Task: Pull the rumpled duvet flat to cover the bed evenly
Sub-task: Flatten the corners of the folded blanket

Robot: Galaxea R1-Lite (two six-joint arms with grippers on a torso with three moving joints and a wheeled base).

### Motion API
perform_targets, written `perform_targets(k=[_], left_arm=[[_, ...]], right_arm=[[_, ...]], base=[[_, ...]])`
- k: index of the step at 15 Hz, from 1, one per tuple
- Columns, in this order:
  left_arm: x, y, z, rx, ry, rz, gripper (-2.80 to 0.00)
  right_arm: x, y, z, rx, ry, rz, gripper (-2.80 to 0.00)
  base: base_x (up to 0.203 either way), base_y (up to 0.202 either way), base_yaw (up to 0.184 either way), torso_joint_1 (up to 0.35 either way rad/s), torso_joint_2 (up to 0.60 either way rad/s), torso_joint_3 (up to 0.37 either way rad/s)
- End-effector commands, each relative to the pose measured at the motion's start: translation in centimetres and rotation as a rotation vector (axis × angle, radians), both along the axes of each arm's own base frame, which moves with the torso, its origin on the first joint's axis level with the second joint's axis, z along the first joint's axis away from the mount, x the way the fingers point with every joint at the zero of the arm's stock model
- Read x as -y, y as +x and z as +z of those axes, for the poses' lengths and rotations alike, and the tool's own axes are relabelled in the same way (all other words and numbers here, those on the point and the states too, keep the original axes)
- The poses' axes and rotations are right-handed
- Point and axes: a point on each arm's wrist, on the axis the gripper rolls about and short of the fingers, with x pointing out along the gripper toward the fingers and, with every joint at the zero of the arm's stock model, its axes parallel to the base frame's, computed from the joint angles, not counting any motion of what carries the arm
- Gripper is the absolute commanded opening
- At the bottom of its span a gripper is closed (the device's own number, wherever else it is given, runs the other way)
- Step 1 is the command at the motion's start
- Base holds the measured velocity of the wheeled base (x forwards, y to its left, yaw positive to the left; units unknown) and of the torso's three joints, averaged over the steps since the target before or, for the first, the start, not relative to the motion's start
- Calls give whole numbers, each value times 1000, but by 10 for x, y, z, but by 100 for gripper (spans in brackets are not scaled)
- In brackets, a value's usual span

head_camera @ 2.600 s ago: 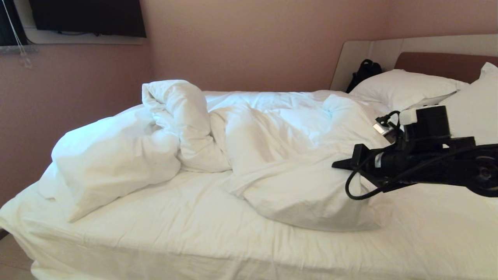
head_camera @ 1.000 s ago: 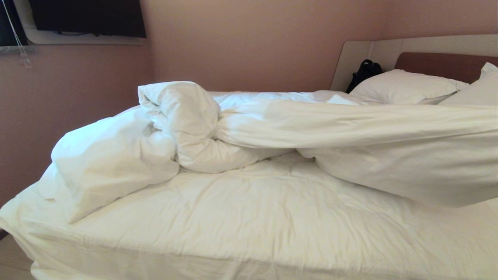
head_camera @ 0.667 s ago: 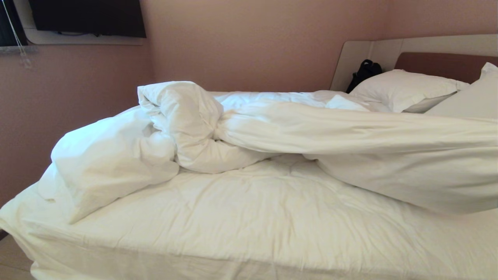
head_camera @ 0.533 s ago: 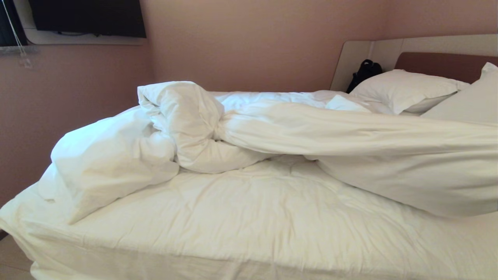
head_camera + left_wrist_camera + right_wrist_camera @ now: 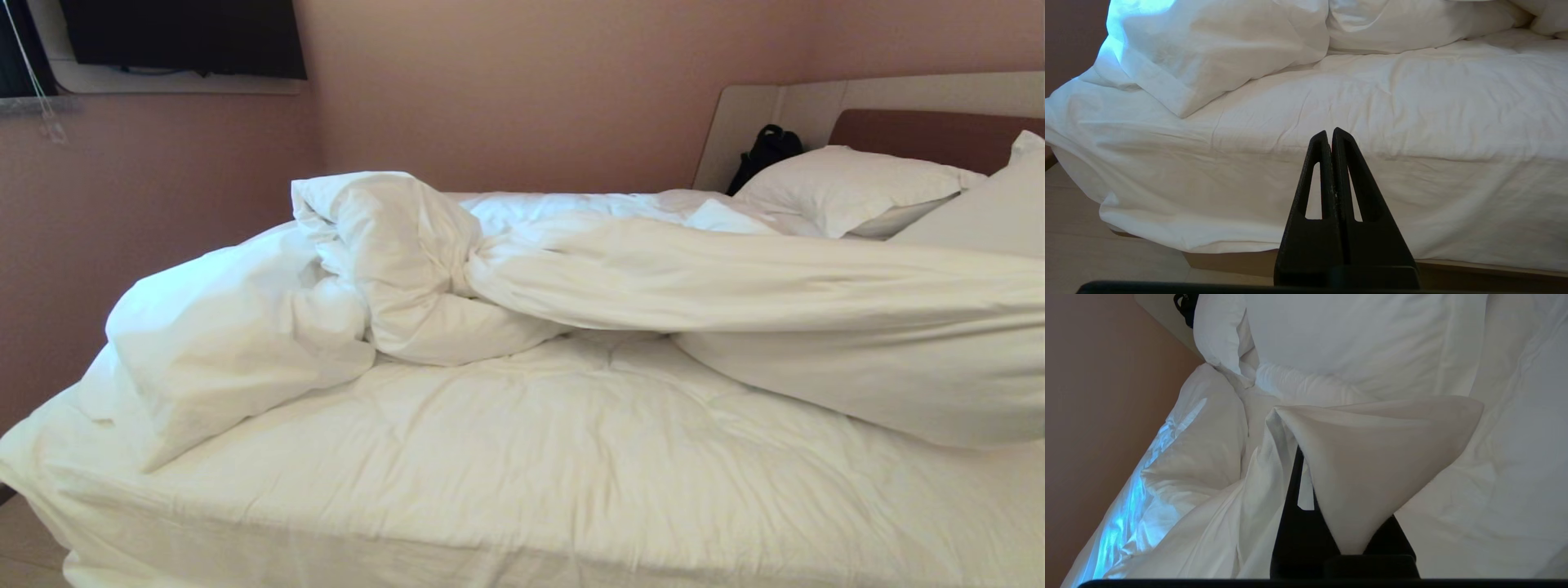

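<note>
At the left, the left gripper [image 5: 1332, 136] is hanging off the bed's [image 5: 490, 457] near side, its fingers pressed together on nothing. The duvet [image 5: 245, 318] is lying bunched at the bed's left end and stretching rightward, lifted above the sheet. At the right, the right gripper [image 5: 1300, 473] is pinching a fold of the duvet near two pillows [image 5: 849, 188].

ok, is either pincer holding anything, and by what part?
Right pincer is shut on the duvet, pinching a fold at its edge by the pillows. Left pincer is shut on nothing, beside the bed.
</note>
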Motion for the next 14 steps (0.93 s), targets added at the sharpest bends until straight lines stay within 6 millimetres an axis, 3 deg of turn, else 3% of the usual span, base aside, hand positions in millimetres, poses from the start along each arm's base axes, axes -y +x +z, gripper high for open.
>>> perform_targets(k=[1,7,8,9,14], left_arm=[[0,0,0,0,-1,0,-280],[0,0,0,0,-1,0,-280],[0,0,0,0,-1,0,-280],[0,0,0,0,-1,0,-280],[0,0,0,0,-1,0,-280]], right_arm=[[10,3,-2,-4,12,-5,-280],[15,9,-18,-32,59,10,-280],[16,10,-19,-34,60,11,-269],[14,9,-19,-38,55,13,0],[6,6,-17,-41,43,21,0]], base=[[0,0,0,0,0,0],[0,0,0,0,0,0],[0,0,0,0,0,0],[0,0,0,0,0,0],[0,0,0,0,0,0]])
